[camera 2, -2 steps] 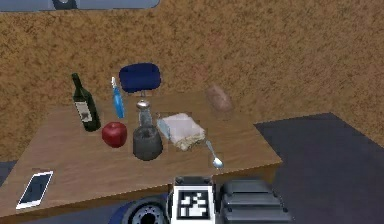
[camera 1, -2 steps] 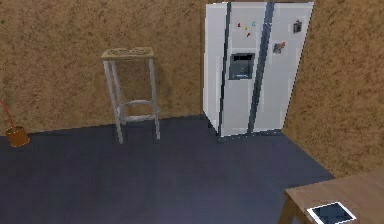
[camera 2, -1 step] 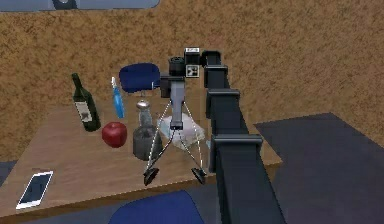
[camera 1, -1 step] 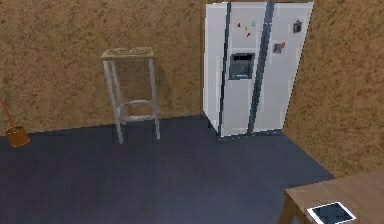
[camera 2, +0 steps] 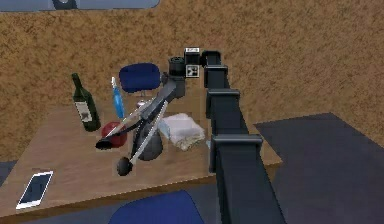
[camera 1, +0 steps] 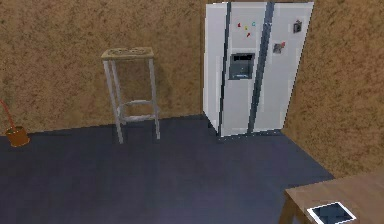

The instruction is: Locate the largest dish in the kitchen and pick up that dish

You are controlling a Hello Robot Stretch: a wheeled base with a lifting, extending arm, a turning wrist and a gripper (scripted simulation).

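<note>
My arm (camera 2: 235,140) reaches out over the wooden table (camera 2: 55,150), and my claw (camera 2: 113,155) hangs at its far end among a crowd of things. Whether its fingers stand apart or together I cannot tell, nor whether it has anything in it, because clutter lies on the tabletop right behind it. Which thing is the largest dish I cannot tell; the dark blue rounded shape beyond the table's far side, near the wall, is the back of a chair. Close around my claw are a green bottle (camera 2: 82,100), a thin blue bottle (camera 2: 117,100), a small red thing (camera 2: 105,127), a grey object (camera 2: 150,146) and a white folded cloth (camera 2: 182,130). A phone (camera 2: 35,188) lies well apart, near the table's front edge. To do this step well I should set the fingers squarely over the dish's rim rather than its rounded side. I should come down slowly so that I brush neither bottle, since both look tall and easy to tip. Then I should lift straight up before drawing back. Ahead of me the fridge (camera 1: 250,65) and the stool (camera 1: 132,90) stand against the wall, no concern for this grasp.
</note>
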